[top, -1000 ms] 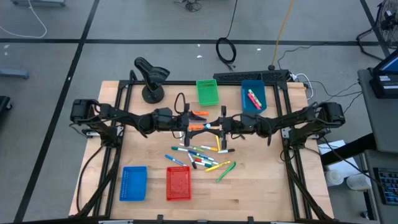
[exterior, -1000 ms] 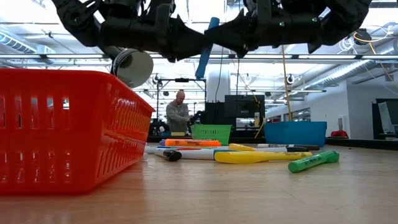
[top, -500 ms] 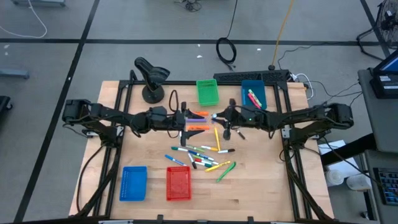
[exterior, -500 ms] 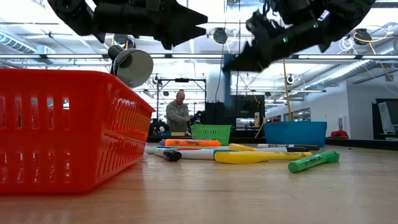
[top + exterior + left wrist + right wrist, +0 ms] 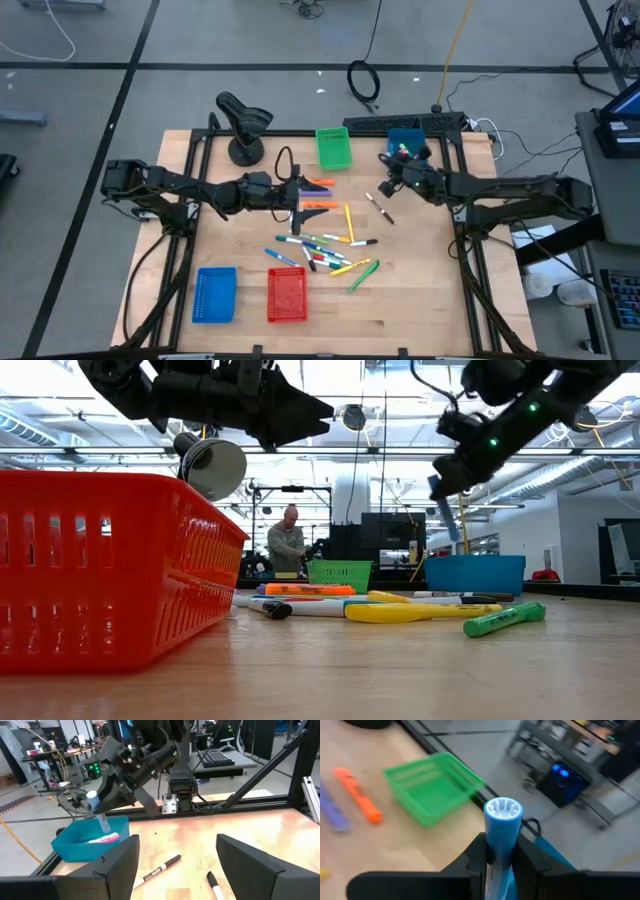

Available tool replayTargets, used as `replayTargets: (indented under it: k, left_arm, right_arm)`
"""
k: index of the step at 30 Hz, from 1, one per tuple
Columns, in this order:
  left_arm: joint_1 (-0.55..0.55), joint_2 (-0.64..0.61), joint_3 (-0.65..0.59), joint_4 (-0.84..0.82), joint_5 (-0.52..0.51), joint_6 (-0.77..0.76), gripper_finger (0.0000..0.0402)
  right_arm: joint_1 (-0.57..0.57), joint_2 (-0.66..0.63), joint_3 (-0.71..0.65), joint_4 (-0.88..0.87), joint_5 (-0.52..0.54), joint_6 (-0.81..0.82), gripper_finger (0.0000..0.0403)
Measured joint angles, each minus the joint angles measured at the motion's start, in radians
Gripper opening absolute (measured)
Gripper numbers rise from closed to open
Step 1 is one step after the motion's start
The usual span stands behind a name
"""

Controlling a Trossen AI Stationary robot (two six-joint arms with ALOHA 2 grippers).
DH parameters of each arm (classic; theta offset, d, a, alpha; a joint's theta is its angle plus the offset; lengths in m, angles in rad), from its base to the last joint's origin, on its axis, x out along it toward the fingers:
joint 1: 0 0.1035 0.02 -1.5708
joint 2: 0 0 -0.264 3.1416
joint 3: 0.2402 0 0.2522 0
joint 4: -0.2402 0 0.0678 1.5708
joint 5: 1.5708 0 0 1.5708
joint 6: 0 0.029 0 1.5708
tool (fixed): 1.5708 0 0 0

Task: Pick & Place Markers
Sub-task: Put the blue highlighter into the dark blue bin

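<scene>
Several markers (image 5: 322, 250) in many colours lie loose on the table's middle, with two orange ones (image 5: 318, 205) and a black one (image 5: 380, 207) farther back. My right gripper (image 5: 393, 175) is shut on a blue marker (image 5: 502, 832) near the teal basket (image 5: 407, 150) at the far right, which holds pink markers (image 5: 102, 838). My left gripper (image 5: 300, 195) hovers open and level over the table's middle, with nothing between its fingers (image 5: 260, 865). My right gripper pinches the blue marker's barrel (image 5: 501, 851) between its two fingers, which lie across it. The marker is lifted clear and stands tilted, its pale end (image 5: 91, 796) up and its lower end (image 5: 104, 829) just above the teal basket's rim.
A green basket (image 5: 333, 148) stands at the far edge beside the teal one. A blue basket (image 5: 214, 294) and a red basket (image 5: 287, 296) sit near the front edge. A black stand (image 5: 240, 125) is at the far left. A person (image 5: 288, 543) shows in the room beyond.
My right gripper has drawn away from my left gripper at the table's middle and swung toward the far right, to the teal basket, turning as it went. The blue marker has gone with it, clear of the table.
</scene>
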Motion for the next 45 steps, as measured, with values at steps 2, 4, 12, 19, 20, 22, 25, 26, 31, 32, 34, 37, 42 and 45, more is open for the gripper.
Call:
replayTargets:
  k: [2, 4, 12, 19, 20, 22, 25, 26, 31, 32, 34, 37, 42, 45]
  left_arm:
    - [0.000, 0.000, 0.000, 0.001, -0.001, 0.000, 0.0267]
    - [0.000, 0.000, 0.000, -0.001, -0.001, 0.000, 0.0267]
    - [0.000, 0.000, 0.000, -0.001, -0.004, 0.016, 0.0266]
    - [0.000, 0.000, 0.000, -0.007, -0.015, 0.023, 0.0266]
    - [0.000, 0.000, 0.000, -0.007, -0.015, 0.024, 0.0267]
    - [0.000, 0.000, 0.000, -0.007, -0.015, 0.024, 0.0267]
    - [0.000, 0.000, 0.000, -0.007, -0.015, 0.024, 0.0267]
    - [0.000, 0.000, 0.000, -0.007, -0.015, 0.024, 0.0267]
    - [0.000, 0.000, 0.000, -0.007, -0.015, 0.024, 0.0267]
    - [0.000, 0.000, 0.000, -0.008, -0.015, 0.024, 0.0267]
    - [0.000, 0.000, -0.001, -0.009, -0.015, 0.024, 0.0267]
    - [0.000, 0.000, -0.001, -0.009, -0.015, 0.023, 0.0267]
    - [0.000, 0.000, -0.001, -0.015, -0.015, 0.023, 0.0267]
    - [0.000, 0.000, -0.001, -0.015, -0.015, 0.023, 0.0267]
  right_arm:
    - [-0.034, -0.029, -0.032, 0.010, 0.011, 0.005, 0.0049]
    - [-0.079, -0.056, -0.068, 0.017, 0.008, 0.014, 0.0049]
    - [-0.246, -0.106, -0.270, 0.373, -0.063, -0.028, 0.0050]
    - [-0.352, -0.106, -0.400, 0.614, -0.148, -0.042, 0.0051]
    - [-0.362, -0.106, -0.411, 0.624, -0.149, -0.042, 0.0051]
    - [-0.376, -0.106, -0.428, 0.647, -0.149, -0.042, 0.0056]
    - [-0.387, -0.106, -0.445, 0.698, -0.150, -0.029, 0.0074]
    - [-0.387, -0.106, -0.449, 0.713, -0.150, -0.022, 0.0082]
    - [-0.387, -0.106, -0.454, 0.742, -0.153, 0.002, 0.0122]
    - [-0.387, -0.106, -0.454, 0.740, -0.153, 0.004, 0.0128]
    - [-0.387, -0.106, -0.454, 0.740, -0.153, 0.014, 0.0138]
    - [-0.387, -0.106, -0.454, 0.740, -0.153, 0.022, 0.0149]
    - [-0.387, -0.106, -0.454, 0.741, -0.153, 0.051, 0.0154]
    - [-0.386, -0.106, -0.454, 0.755, -0.162, 0.065, 0.0155]
